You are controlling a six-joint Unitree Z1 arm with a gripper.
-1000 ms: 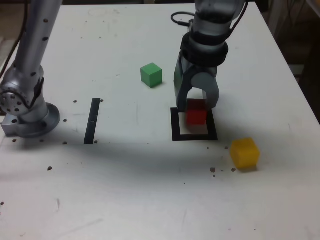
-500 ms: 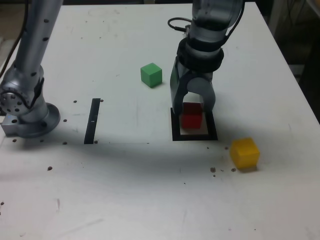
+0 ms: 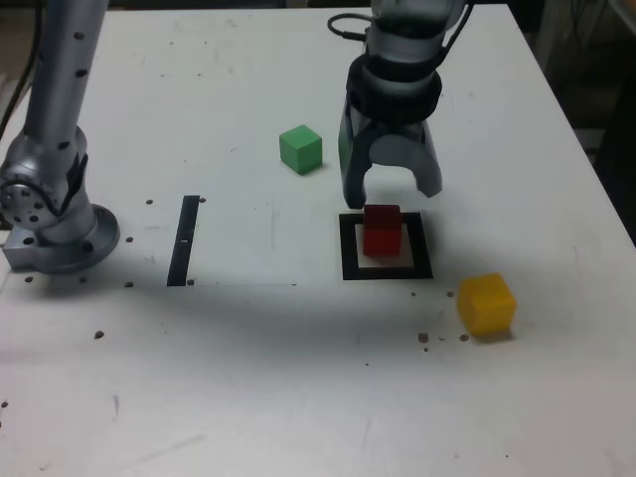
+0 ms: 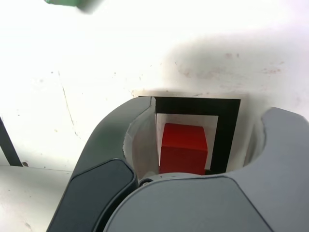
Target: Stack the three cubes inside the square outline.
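Shows a small matte yellow cube [image 3: 486, 304] nearest, outside the thick black square outline [image 3: 351, 262]. Shows a small matte red cube [image 3: 382, 233] within. Beyond, spreads the curved grey gripper [image 3: 393, 198] wide open, gripping nothing; cannot tell about contact. Farther, shows a small matte green cube [image 3: 301, 149].

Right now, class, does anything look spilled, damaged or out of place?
Nothing looks spilled or damaged. The red cube sits inside the square outline; the yellow cube and green cube lie outside it, unstacked.
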